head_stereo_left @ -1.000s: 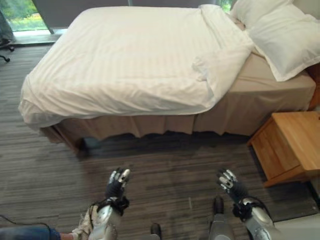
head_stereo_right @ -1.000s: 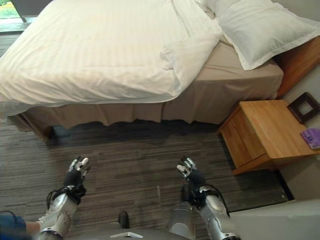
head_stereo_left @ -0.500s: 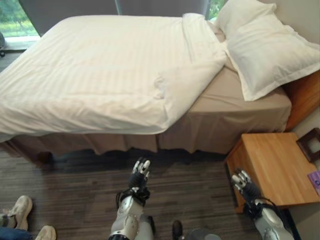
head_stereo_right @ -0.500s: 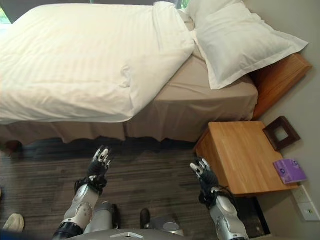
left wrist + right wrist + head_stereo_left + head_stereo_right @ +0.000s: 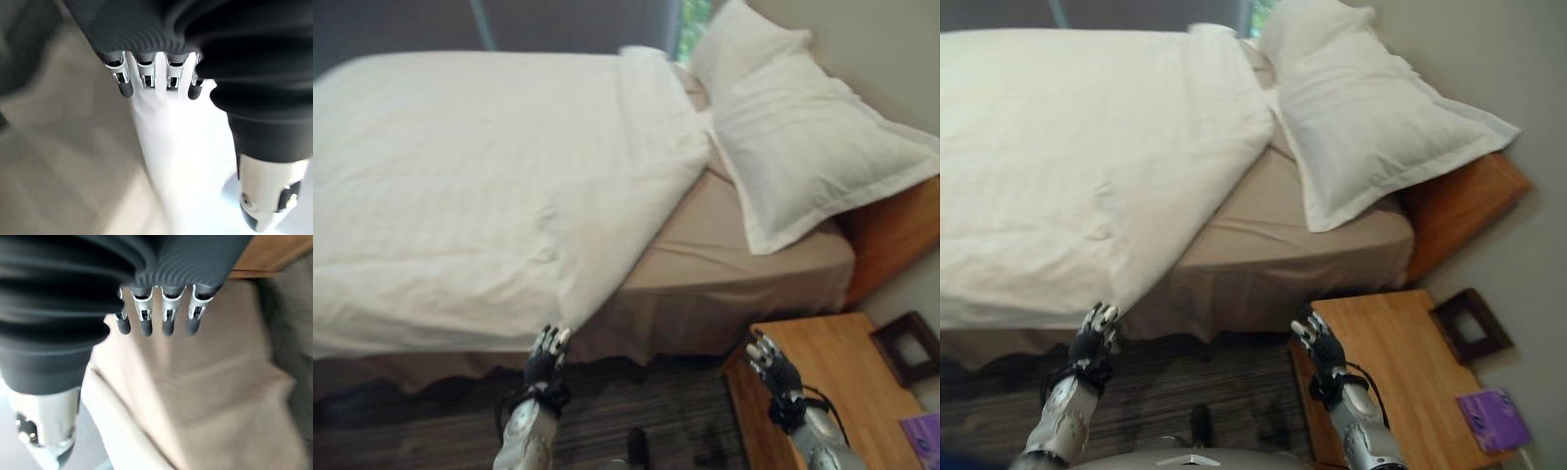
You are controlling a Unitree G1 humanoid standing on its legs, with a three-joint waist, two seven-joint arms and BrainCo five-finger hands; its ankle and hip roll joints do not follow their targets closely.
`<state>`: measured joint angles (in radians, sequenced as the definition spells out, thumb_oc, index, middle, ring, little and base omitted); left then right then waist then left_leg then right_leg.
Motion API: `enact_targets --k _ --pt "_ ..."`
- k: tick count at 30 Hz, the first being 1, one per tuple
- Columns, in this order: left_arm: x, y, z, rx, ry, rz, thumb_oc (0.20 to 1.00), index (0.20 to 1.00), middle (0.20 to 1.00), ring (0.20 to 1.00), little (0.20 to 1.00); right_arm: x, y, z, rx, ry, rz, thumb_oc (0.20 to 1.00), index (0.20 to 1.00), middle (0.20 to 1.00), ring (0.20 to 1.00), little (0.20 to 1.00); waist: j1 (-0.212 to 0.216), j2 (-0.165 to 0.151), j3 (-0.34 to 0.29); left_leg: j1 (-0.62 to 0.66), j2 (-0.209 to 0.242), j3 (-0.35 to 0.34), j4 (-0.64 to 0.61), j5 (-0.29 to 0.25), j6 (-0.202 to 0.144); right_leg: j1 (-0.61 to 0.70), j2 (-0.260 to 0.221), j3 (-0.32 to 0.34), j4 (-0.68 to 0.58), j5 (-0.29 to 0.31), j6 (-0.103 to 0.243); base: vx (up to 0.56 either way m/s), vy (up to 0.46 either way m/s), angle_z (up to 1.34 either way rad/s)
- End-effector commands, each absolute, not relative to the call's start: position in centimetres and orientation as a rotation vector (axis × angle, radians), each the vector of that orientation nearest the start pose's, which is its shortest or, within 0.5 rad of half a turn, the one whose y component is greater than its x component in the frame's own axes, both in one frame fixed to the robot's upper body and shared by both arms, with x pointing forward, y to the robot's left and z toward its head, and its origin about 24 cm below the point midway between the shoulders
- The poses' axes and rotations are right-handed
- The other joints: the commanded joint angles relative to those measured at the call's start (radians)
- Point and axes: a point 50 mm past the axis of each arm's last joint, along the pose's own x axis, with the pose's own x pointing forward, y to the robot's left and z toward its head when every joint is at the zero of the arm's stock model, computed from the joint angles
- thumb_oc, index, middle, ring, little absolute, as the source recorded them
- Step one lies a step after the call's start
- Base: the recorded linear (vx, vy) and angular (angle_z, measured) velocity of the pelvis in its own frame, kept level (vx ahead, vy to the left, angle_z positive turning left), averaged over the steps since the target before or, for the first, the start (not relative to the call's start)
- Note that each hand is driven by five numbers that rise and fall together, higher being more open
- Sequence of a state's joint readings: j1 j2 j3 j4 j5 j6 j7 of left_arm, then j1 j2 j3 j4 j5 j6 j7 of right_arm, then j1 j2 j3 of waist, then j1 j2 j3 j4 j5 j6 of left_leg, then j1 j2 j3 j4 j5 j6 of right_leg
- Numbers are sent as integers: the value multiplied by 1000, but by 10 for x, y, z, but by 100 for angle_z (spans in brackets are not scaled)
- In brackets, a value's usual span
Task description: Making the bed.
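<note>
The white duvet [image 5: 480, 186] covers the bed's [image 5: 744, 279] left, its folded-back right edge baring tan sheet beside two far-right pillows [image 5: 803, 147], so the left robot hand [image 5: 546, 354] and right robot hand [image 5: 771, 367] hover near, fingers relaxed apart, empty, likely to grab that edge.

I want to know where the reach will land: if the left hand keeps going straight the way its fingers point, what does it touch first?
Probably the hanging edge of the white duvet: the left hand is open and aimed at it. Depth is unclear.
</note>
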<state>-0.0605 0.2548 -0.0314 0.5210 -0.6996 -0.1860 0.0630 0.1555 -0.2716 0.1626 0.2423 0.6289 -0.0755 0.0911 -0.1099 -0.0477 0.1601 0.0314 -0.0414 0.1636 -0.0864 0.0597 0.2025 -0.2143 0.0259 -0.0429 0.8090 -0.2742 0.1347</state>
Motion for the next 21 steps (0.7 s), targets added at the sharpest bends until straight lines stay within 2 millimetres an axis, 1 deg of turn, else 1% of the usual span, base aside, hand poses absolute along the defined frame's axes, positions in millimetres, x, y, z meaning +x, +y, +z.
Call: enact_targets --k 1,2,3,4,5,6,7,8,9,11,13,14,15,16,18,19,21 --pt "247 242 3 -341 48 243 1000 1000 1000 1000 1000 205 -182 -32 317 295 101 1000 1000 1000 1000 1000 -1 -2 -13 34 69 -16 -1 20 -218 99 -93 34 -559 361 29 244 27 22" --pt "253 242 15 -329 0 221 1000 1000 1000 1000 1000 202 -185 -35 302 309 94 1000 1000 1000 1000 1000 -8 -11 -20 41 55 -25 -1 8 -219 90 -74 41 -649 356 24 231 18 59" --pt "258 242 28 -296 -44 196 1000 1000 1000 1000 1000 200 -188 -37 303 318 76 1000 1000 1000 1000 1000 -15 -16 -20 53 47 -41 -1 -1 -220 116 -64 47 -708 350 17 207 4 66" --pt "264 244 43 -224 -94 169 1000 1000 1000 1000 1000 199 -191 -39 320 325 53 1000 1000 1000 1000 1000 -17 -21 -28 54 41 -55 -1 -8 -218 138 -59 88 -734 346 20 160 -4 69" --pt "265 246 57 -173 -144 153 1000 1000 1000 1000 1000 199 -191 -39 323 324 55 1000 1000 1000 1000 1000 -8 -22 -29 61 41 -52 -1 -11 -217 155 -62 89 -744 347 23 133 -11 52" --pt "266 249 65 -173 -182 140 1000 1000 1000 1000 1000 200 -192 -40 321 323 57 1000 1000 1000 1000 1000 0 -24 -39 60 35 -58 -1 -12 -217 175 -61 97 -771 340 15 87 -8 62" --pt "266 249 65 -173 -182 140 1000 1000 1000 1000 1000 200 -192 -40 321 323 57 1000 1000 1000 1000 1000 -1 -24 -38 61 34 -59 -1 -12 -217 177 -61 97 -773 341 15 143 -15 42" --pt "266 256 97 -115 -295 111 1000 1000 1000 1000 1000 201 -196 -37 290 314 80 1000 1000 1000 1000 1000 14 -20 -48 65 27 -68 -1 -13 -219 211 -67 77 -805 343 8 122 -24 33" --pt "266 259 114 -63 -347 78 1000 1000 1000 1000 1000 203 -198 -34 267 304 100 1000 1000 1000 1000 1000 21 -17 -54 65 25 -66 -1 -16 -221 232 -71 56 -836 345 6 154 -26 27" --pt "262 271 130 33 -374 66 1000 1000 1000 1000 1000 206 -202 -28 226 290 119 1000 1000 1000 1000 1000 29 -10 -64 71 24 -60 -1 -21 -223 264 -66 38 -876 349 4 100 -12 30" --pt "261 272 137 46 -380 36 1000 1000 1000 1000 1000 208 -204 -28 215 298 127 1000 1000 1000 1000 1000 27 -4 -71 76 22 -60 -1 -23 -223 277 -62 42 -884 350 2 76 -6 2" --pt "261 272 137 46 -380 35 1000 1000 1000 1000 1000 208 -204 -28 216 298 127 1000 1000 1000 1000 1000 27 -5 -70 77 23 -60 -1 -23 -223 277 -62 42 -884 349 2 68 -21 1" --pt "263 267 143 22 -382 -25 1000 1000 1000 1000 1000 206 -204 -30 208 313 145 1000 1000 1000 1000 1000 23 0 -73 80 23 -66 -1 -25 -224 280 -58 52 -886 346 -2 54 -29 -4" --pt "264 265 146 47 -372 -66 1000 1000 1000 1000 1000 203 -205 -32 197 331 150 1000 1000 1000 1000 1000 21 4 -74 81 23 -71 -1 -25 -225 282 -57 56 -885 343 -4 67 -39 -2" --pt "263 268 157 83 -379 -118 1000 1000 1000 1000 1000 197 -209 -36 184 360 152 1000 1000 1000 1000 1000 16 9 -73 82 24 -82 -1 -25 -227 283 -55 63 -882 337 -11 39 -32 -3" --pt "262 270 159 110 -369 -130 1000 1000 1000 1000 1000 194 -211 -38 172 375 153 1000 1000 1000 1000 1000 15 11 -74 83 24 -87 -1 -26 -227 283 -55 62 -883 335 -13 41 -43 -5" --pt "263 271 169 187 -346 -177 1000 1000 1000 1000 1000 190 -218 -40 147 397 144 1000 1000 1000 1000 1000 12 19 -72 84 26 -91 -1 -23 -229 283 -53 59 -882 333 -17 27 -48 -3"
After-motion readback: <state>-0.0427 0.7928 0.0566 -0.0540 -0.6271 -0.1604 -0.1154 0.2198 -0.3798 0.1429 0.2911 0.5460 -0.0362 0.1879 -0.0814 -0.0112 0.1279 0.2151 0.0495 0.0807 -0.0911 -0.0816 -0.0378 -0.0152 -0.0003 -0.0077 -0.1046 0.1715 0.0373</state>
